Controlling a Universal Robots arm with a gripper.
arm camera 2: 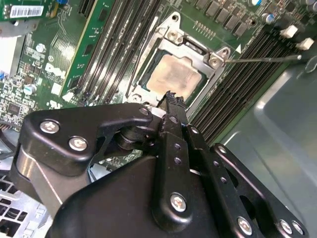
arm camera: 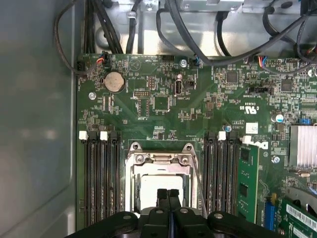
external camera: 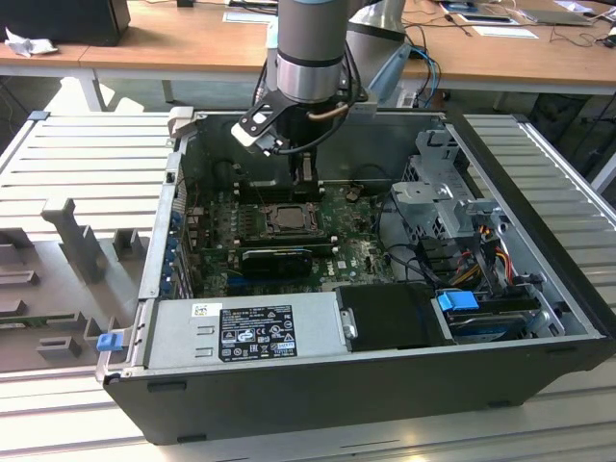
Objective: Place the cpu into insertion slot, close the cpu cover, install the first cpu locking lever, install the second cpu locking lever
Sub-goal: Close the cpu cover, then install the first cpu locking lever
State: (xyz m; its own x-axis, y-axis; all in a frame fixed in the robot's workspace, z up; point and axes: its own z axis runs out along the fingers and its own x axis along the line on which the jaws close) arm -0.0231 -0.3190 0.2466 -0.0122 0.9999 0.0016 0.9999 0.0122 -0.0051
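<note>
One grey slatted counter carries an open computer case lying on its side, interior exposed. The robot arm reaches down into the case from above. A green motherboard covers the case floor, with a power supply along the near wall in the exterior view. The insertion slot sits on the board between two banks of long black memory slots. The cpu cover lies flat over the slot, and the cpu is seated inside it, its pale metal face showing through the cover's window. The hand hangs directly above the slot, clenched with its fingertips pressed together and nothing between them. A thin metal locking lever extends from one corner of the cover across the adjacent memory slots; whether it is latched cannot be determined.
</note>
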